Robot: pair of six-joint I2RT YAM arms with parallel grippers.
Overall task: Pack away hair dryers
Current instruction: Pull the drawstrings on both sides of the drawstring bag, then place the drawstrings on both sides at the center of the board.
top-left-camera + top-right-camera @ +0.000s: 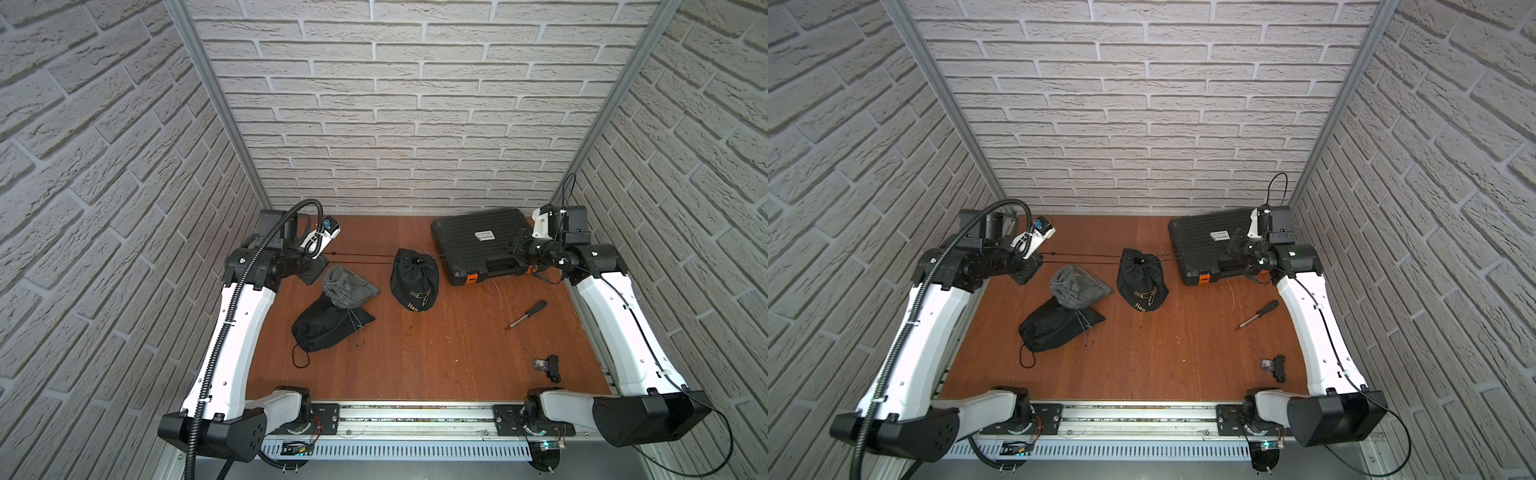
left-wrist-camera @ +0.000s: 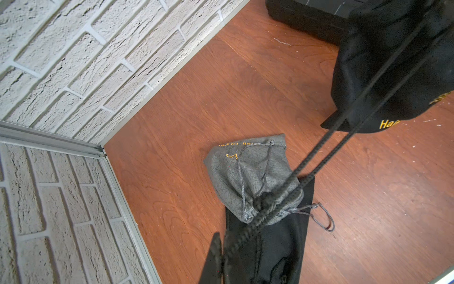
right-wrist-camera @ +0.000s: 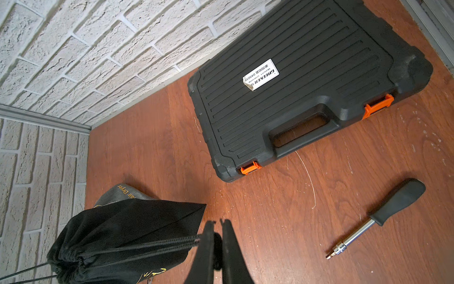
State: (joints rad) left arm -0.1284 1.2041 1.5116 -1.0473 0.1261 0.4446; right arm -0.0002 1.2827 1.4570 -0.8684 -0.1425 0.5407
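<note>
No hair dryers show; what the pouches hold is hidden. A black drawstring pouch [image 1: 414, 282] [image 1: 1142, 280] with gold lettering hangs in the air above mid-table, its mouth gathered tight. Two taut cords [image 1: 361, 257] run from its mouth to my left gripper [image 1: 325, 254] [image 2: 222, 238], which is shut on them. On the other side the cords [image 3: 147, 246] run to my right gripper [image 1: 512, 249] [image 3: 218, 222], also shut on them. Both grippers hover above the table, far apart, with the pouch [image 2: 393, 61] [image 3: 122, 233] strung between them.
A grey pouch [image 1: 347, 286] [image 2: 250, 172] lies on a flat black pouch [image 1: 328, 326] at the left. A ribbed black hard case [image 1: 478, 245] [image 3: 294, 98] with orange latches lies shut at the back right. A screwdriver [image 1: 527, 314] [image 3: 378, 218] and a small black part [image 1: 548, 366] lie at the right.
</note>
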